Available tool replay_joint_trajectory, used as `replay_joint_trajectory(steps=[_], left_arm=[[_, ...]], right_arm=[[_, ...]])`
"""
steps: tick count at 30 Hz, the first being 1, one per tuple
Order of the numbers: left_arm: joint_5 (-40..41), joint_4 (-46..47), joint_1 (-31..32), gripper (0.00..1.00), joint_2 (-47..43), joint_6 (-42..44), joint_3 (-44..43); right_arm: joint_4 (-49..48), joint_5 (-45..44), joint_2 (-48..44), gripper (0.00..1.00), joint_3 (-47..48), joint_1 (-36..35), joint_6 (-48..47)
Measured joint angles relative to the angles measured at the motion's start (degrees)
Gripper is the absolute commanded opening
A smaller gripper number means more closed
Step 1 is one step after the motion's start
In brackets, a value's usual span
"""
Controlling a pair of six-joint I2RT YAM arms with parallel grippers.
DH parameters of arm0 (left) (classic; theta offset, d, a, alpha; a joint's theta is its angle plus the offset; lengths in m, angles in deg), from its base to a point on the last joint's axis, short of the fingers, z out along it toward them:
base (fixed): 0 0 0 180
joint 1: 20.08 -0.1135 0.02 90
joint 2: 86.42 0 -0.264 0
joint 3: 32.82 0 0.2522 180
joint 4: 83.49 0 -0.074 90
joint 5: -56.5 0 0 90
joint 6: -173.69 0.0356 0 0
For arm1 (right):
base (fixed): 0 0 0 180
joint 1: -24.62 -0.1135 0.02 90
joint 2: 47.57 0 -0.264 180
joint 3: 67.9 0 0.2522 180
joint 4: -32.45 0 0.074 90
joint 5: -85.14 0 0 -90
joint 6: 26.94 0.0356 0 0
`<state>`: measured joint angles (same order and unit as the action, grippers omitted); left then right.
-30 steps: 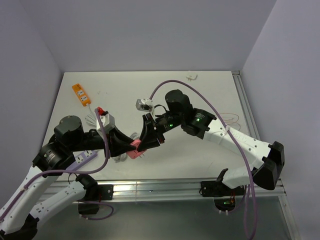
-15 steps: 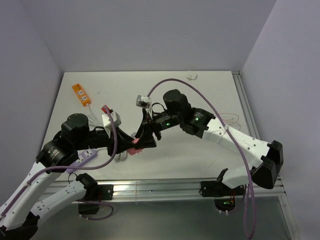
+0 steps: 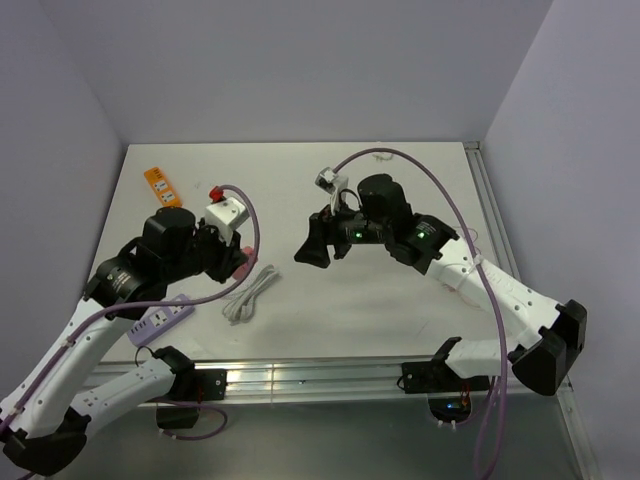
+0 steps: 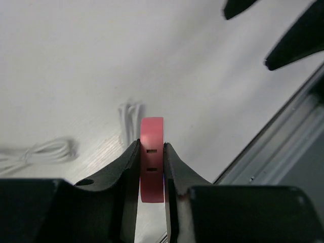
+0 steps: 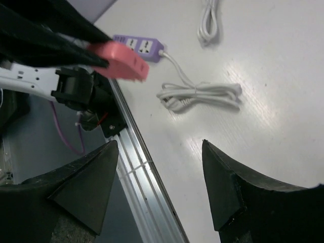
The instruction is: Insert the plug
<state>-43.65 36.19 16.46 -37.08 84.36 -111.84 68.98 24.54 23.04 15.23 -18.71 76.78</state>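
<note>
The salmon-pink plug (image 4: 152, 152) is clamped between the black fingers of my left gripper (image 4: 151, 144), which holds it above the table. In the top view the left gripper (image 3: 236, 258) is at the left-centre with the plug (image 3: 242, 269) at its tip. The right wrist view shows the plug (image 5: 119, 61) in the air, gripped by the left fingers. My right gripper (image 3: 308, 250) is open and empty, a short way right of the plug; its jaws (image 5: 159, 144) stand wide apart over the middle of the table. No prongs or cord of the plug show.
A lilac power strip (image 3: 160, 322) lies at the near left edge, also in the right wrist view (image 5: 139, 46). An orange power strip (image 3: 157, 186) lies at the far left. A coiled white cord (image 3: 250, 293) lies between the grippers. The metal rail (image 3: 320, 375) runs along the near edge.
The two grippers were together at the plug high over the table. Now the left has drawn back left and down with the plug, and the right has opened and moved away to the right.
</note>
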Motion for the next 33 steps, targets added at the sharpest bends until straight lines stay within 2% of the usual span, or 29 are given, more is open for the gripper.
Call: replay_joint_trajectory(steps=[7,15,19,25,33], left_arm=[[11.1,-6.1,-4.8,0.00,1.4,-2.0,-2.2],[13.0,-7.1,-7.5,0.00,-3.4,-6.4,-2.0],[20.6,-9.4,-7.6,0.00,-4.0,-14.6,-3.6],[33.1,-14.1,-7.6,0.00,0.6,-29.1,-7.2],[42.7,-17.2,-7.6,0.00,6.5,-42.9,-8.7]], right_arm=[[-0.4,-0.3,1.0,0.73,-4.5,0.0,2.6],[-3.9,3.4,4.1,0.70,-4.9,-1.5,6.0],[-3.9,3.4,5.6,0.69,-4.8,-3.1,7.7],[-4.1,2.6,5.7,0.69,-4.8,-4.6,9.4],[-2.9,0.7,5.1,0.68,-4.8,-5.4,9.4]])
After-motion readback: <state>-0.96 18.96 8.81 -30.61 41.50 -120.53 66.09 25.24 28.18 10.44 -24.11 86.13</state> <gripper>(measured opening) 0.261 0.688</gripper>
